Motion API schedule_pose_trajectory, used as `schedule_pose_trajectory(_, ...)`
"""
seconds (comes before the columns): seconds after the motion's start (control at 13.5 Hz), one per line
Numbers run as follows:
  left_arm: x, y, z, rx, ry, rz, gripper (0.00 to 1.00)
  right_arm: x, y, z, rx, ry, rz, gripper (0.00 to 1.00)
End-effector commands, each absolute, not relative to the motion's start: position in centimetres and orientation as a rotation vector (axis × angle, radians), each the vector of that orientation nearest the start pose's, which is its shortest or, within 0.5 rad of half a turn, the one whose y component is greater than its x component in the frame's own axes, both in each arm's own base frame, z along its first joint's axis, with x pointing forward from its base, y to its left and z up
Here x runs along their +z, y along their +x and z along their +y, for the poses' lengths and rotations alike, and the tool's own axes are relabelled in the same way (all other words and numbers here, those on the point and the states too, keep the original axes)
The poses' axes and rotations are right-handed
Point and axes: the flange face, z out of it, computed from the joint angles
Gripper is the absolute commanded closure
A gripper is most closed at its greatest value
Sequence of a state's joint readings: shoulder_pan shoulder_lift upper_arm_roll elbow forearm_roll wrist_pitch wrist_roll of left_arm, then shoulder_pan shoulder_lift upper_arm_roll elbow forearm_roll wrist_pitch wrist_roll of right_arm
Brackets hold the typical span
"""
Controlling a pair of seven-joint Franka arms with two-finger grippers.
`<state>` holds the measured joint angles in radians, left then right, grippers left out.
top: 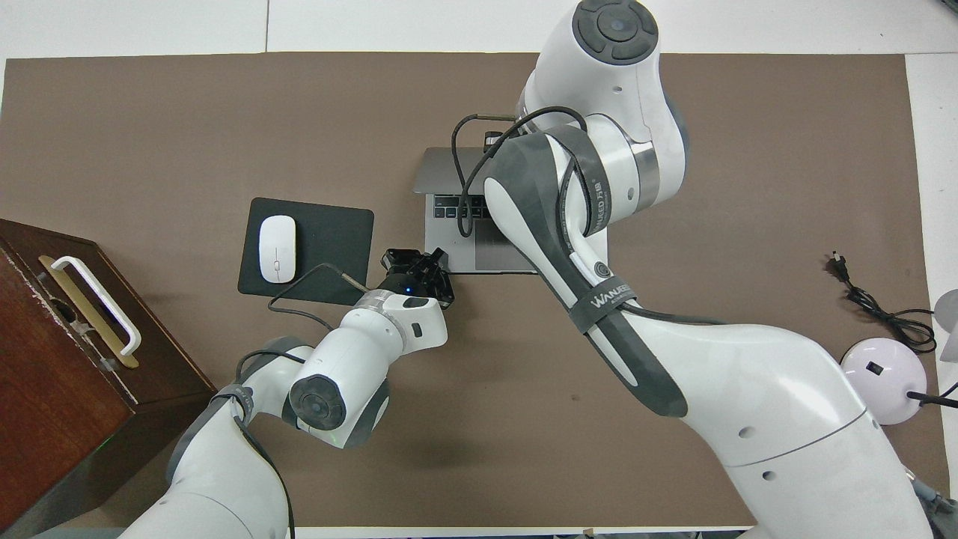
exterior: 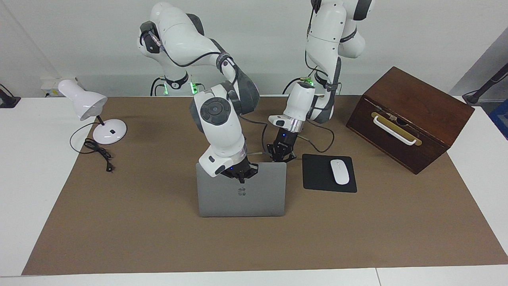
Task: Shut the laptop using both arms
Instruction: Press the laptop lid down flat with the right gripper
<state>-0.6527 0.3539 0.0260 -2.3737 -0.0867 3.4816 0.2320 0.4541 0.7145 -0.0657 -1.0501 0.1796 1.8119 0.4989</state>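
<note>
The thin silver-grey metal laptop (exterior: 241, 194) with a dark apple logo on its lid lies near the middle of the brown mat (exterior: 158, 238) that covers the table, and every other thing here is placed from it. Its lid is tilted well down over the base but not flat: the overhead view shows a strip of black keys (top: 449, 207) and part of the grey trackpad under the raised edge. The right gripper (exterior: 241, 177), on the white jointed arm that reaches in from the right arm's end of the table, is clenched with its fingertips together and presses on the lid near the lid's edge nearest the robots, just above the logo. The left gripper (exterior: 281, 155), also clenched and holding nothing, is at the laptop's corner nearest the robots on the left arm's side; whether it touches the base cannot be told. Just beside the laptop, toward the left arm's end of the table, lies a black rectangular mouse pad (exterior: 319, 174) with a white oval mouse (exterior: 339, 171) on it. Farther that way stands a dark brown wooden box (exterior: 412, 115) with a white handle. Well apart from the laptop, toward the right arm's end, stands a white desk lamp (exterior: 85, 105) with a black coiled cord (exterior: 97, 151).
</note>
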Motion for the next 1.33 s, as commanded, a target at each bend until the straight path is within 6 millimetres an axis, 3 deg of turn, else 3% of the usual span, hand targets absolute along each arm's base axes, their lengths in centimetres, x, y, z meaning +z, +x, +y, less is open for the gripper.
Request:
schedule_pose_trajectory(0.0,21.3,45.6,-29.5,-1.048,-2.831,1.154,1.00,42.2,68.5,31.2,0.081,-2.958,0.184,1.00)
schedule_pose_trajectory(0.3,21.2,45.5,-29.3,-1.041,-2.832,1.152,1.00,40.5,68.5,31.4,0.118,-2.956,0.211,1.00)
schedule_pose_trajectory(0.81,20.9,45.6,-29.1,-1.033,-2.832,1.150,1.00,34.1,67.8,31.4,0.206,-2.975,0.283,1.00)
schedule_pose_trajectory(1.26,20.4,45.6,-28.8,-1.019,-2.834,1.148,1.00,33.2,67.9,31.7,0.193,-2.956,0.310,1.00)
